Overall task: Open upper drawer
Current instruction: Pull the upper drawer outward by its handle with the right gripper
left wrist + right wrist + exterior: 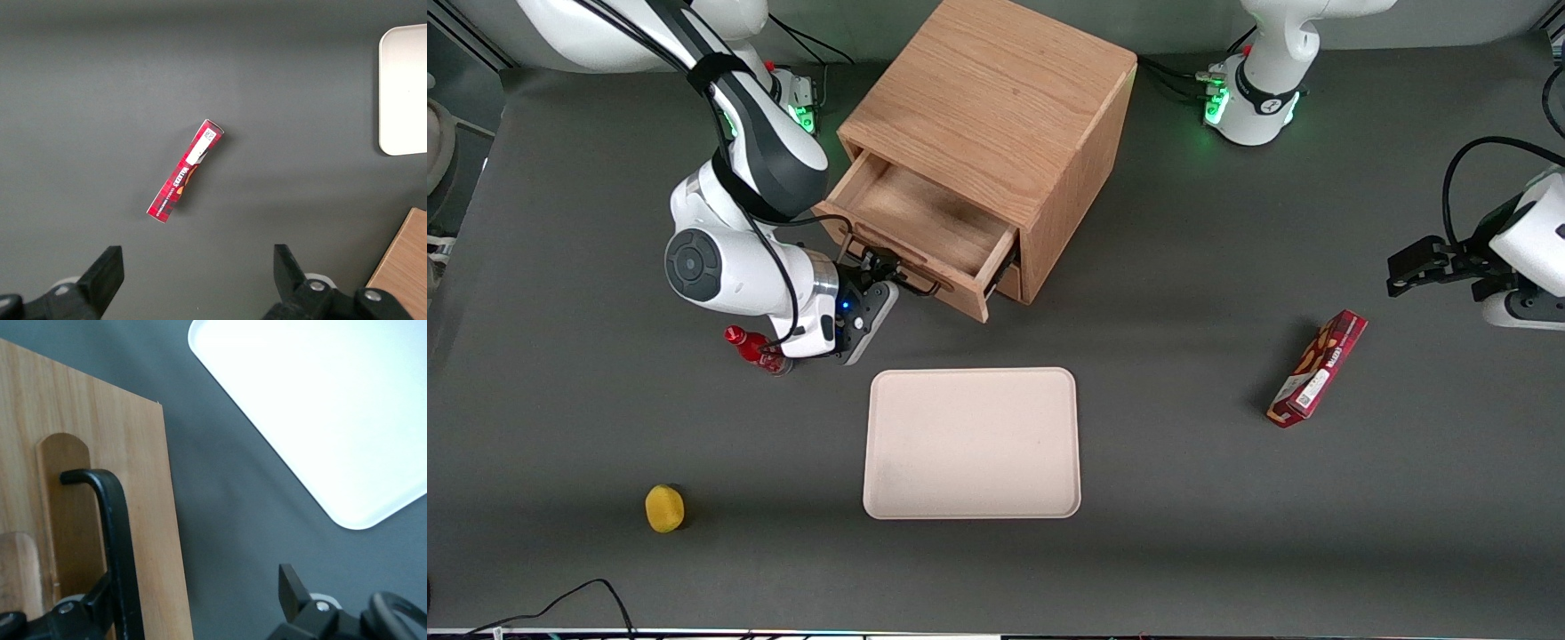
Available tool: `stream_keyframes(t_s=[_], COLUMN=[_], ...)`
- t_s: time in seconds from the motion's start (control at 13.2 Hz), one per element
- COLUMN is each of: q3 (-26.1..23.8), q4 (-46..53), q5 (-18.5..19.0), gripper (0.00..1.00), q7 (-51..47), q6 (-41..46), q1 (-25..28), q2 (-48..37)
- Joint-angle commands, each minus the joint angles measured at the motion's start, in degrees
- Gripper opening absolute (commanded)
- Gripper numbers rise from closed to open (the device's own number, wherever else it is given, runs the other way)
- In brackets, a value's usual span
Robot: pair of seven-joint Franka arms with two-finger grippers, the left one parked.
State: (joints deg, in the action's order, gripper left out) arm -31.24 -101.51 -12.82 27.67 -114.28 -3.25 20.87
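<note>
A dark grey table [1183, 293] fills most of the scene, with bits of the room visible past its edges. A light wooden cabinet [996, 116] stands on it, farther from the front camera than a pale rectangular tray [972, 443], which lies flat near the middle. The upper drawer [925, 233] is pulled partly out of the cabinet, showing a bare wood interior. Its black bar handle [117, 540] runs along the drawer front.

The gripper [880, 277] is at that handle, in front of the drawer. Its fingers stand apart: one finger [100, 603] touches the bar, the other sits well clear of the drawer front, over the table. Nothing is clamped.

A small red bottle [754, 348] lies just beside the working arm's wrist. A yellow round object [664, 508] sits nearer the front camera, toward the working arm's end. A red snack box [1319, 368] lies toward the parked arm's end.
</note>
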Motion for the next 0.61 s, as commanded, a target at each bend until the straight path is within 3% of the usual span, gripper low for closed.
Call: stream_keyframes(t_s=[0.0,0.23,0.53], q3=[0.56,0.57,1.80], q4=[3.78,5.97,10.80], q5=[2.10,4.73,5.18], gripper=[1.00,1.00,1.00], q7=[0.98,0.98,1.07], q6=[1.26,2.39,7.31], q1=[0.44,0.26,0.35], q2=[2.95,4.35,5.85])
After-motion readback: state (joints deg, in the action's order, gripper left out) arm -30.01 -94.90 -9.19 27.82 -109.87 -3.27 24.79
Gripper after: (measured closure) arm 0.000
